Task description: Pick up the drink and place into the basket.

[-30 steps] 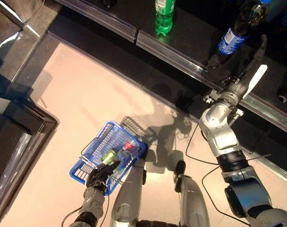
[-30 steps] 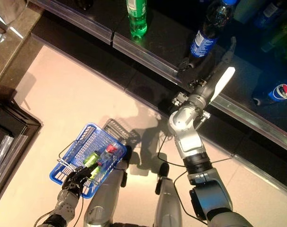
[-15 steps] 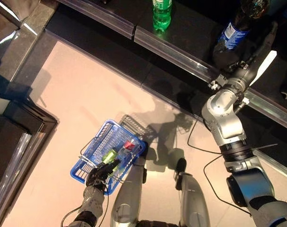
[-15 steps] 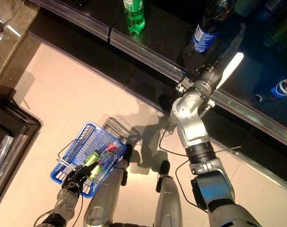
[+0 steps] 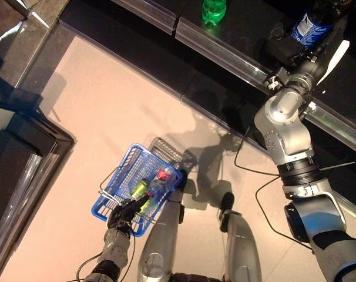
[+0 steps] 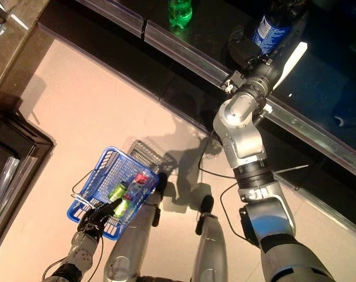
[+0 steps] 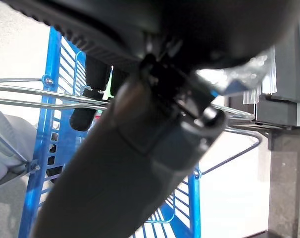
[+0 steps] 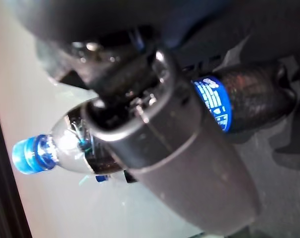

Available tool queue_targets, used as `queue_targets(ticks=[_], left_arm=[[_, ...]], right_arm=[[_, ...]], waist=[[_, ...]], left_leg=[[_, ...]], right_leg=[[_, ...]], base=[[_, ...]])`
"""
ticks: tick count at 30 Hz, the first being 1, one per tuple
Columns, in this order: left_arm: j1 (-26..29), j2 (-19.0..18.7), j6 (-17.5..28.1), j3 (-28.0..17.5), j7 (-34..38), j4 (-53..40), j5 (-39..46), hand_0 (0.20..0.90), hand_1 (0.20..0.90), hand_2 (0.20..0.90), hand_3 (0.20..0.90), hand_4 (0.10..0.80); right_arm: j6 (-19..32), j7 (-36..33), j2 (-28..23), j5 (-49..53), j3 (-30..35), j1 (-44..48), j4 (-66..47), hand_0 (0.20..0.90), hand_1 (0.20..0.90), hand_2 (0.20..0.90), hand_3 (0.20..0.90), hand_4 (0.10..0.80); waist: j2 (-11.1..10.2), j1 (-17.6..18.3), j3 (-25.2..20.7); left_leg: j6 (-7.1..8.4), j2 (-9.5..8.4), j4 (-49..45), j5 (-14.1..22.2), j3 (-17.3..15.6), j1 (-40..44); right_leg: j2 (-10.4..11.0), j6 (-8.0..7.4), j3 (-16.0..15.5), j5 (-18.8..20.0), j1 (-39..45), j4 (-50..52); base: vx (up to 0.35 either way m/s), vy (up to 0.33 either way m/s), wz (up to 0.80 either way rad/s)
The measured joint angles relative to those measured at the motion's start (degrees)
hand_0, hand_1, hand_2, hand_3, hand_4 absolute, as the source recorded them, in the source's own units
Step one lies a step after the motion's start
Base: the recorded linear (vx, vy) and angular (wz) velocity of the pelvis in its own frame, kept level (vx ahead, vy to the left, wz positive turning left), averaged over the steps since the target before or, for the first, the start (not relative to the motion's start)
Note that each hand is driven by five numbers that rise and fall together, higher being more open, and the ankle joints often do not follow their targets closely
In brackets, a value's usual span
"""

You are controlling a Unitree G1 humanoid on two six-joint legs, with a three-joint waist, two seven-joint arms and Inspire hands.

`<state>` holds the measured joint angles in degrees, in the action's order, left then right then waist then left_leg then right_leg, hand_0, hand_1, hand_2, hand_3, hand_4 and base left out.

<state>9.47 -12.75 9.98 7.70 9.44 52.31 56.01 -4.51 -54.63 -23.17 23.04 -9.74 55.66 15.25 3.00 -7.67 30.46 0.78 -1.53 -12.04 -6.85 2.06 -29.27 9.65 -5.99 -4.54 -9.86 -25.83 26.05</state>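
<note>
A dark cola bottle point(image 5: 314, 19) with a blue label and blue cap stands on the black shelf point(image 5: 242, 26). My right hand point(image 5: 285, 47) is at the bottle, its fingers held straight out on the bottle's right. In the right wrist view the thumb point(image 8: 179, 163) lies across the bottle point(image 8: 214, 101), fingers on the other side; the hand is open around it. My left hand point(image 5: 123, 214) is shut on the wire handles point(image 7: 21, 94) of the blue basket point(image 5: 114, 187), hanging low at the left with green drinks point(image 5: 139, 189) and a red-capped one inside.
A green bottle point(image 5: 213, 10) stands farther left on the shelf. A metal rail point(image 5: 225, 51) runs along the shelf's front edge. A dark cabinet point(image 5: 19, 158) stands at the left beside the pale floor point(image 5: 90, 100).
The camera has shifted. My right hand has reached farther onto the shelf and now has the cola bottle between thumb and fingers. The basket hangs as before.
</note>
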Motion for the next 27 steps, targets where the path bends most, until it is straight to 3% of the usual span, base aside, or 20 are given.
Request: queue_targets(ticks=[12,13,14,15,27], left_arm=[[0.1,-1.2,-0.5,0.7,-0.2,-1.7,1.1,0.300,0.300,0.300,0.200,0.100],[0.1,-1.2,-0.5,0.8,-0.2,-1.8,1.2,0.300,0.300,0.300,0.200,0.100],[0.2,-1.2,-0.7,0.9,-0.2,-1.8,1.3,0.300,0.300,0.300,0.200,0.100],[0.2,-1.2,-0.7,1.0,-0.3,-1.9,1.5,0.300,0.300,0.300,0.200,0.100],[0.2,-1.8,-1.3,1.8,-0.5,-2.6,2.9,0.300,0.300,0.300,0.200,0.100]], right_arm=[[0.4,-2.2,-3.9,6.5,-2.3,7.9,11.2,0.900,0.900,0.900,0.900,0.800],[0.5,-2.3,-4.3,7.3,-2.3,8.1,11.9,0.806,0.806,0.806,0.790,0.690],[1.1,-2.5,-4.7,8.4,-2.5,8.5,13.5,0.627,0.627,0.627,0.582,0.482],[1.4,-2.9,-5.3,9.1,-2.9,8.8,14.3,0.312,0.312,0.312,0.214,0.114],[2.3,-3.1,-8.5,12.4,-6.0,13.7,23.5,0.300,0.300,0.300,0.200,0.100]], waist=[[0.0,-0.7,0.0],[0.0,-0.9,0.0],[0.0,-1.2,0.0],[0.0,-1.5,0.0],[0.0,-1.8,0.0]], left_leg=[[0.19,0.06,0.0,-0.9,0.4,-2.6],[0.19,0.05,0.0,-0.9,0.4,-2.8],[0.11,0.08,0.0,-1.1,0.4,-2.9],[0.10,0.07,0.0,-1.2,0.4,-3.1],[0.12,-0.15,0.0,-1.4,1.1,-3.6]], right_leg=[[0.0,-0.03,-0.8,0.0,-2.9,0.8],[0.0,-0.02,-0.9,0.0,-3.1,0.9],[0.0,-0.08,-0.9,0.0,-3.2,0.9],[0.0,-0.23,-0.9,0.1,-3.4,0.9],[0.2,-0.27,-1.5,0.1,-3.7,1.6]], base=[[-0.008,-0.007,0.02],[0.000,0.000,0.00],[0.000,0.000,0.00],[0.000,0.000,0.00],[-0.029,-0.006,0.03]])
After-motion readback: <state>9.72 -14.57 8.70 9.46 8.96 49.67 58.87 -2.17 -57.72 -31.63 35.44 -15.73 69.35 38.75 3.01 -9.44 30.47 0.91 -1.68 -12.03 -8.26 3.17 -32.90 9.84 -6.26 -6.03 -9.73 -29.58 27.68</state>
